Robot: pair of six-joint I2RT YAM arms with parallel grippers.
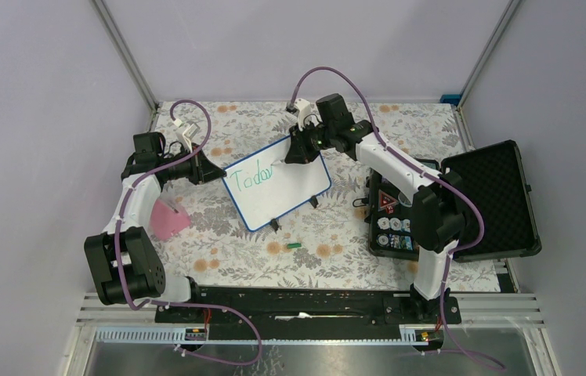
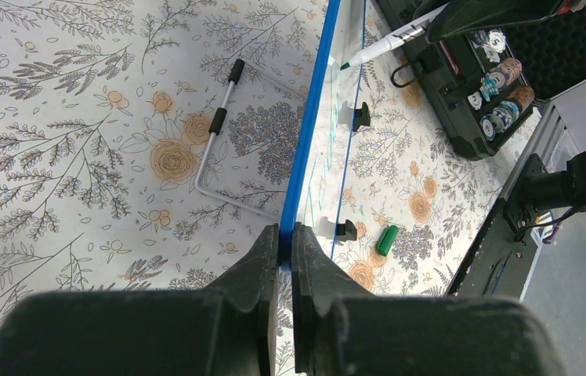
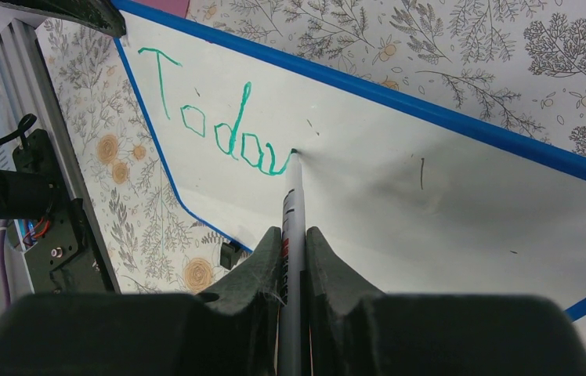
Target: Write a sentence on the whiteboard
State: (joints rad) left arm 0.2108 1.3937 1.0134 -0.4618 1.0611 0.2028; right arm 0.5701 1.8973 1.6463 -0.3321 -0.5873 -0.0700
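so the left gripper (image 2: 279,244) is clamped on the blue edge of the whiteboard (image 1: 290,196), probably to steady it, while the right gripper (image 3: 294,239) is closed on the marker (image 3: 293,188), whose tip touches the board just ahead of it, ending the green word "today" (image 3: 219,129).

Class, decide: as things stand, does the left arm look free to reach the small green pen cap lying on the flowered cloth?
Probably not yet. Its pincer is shut on the edge of the blue-framed whiteboard; the small green cap itself lies uncovered nearby.
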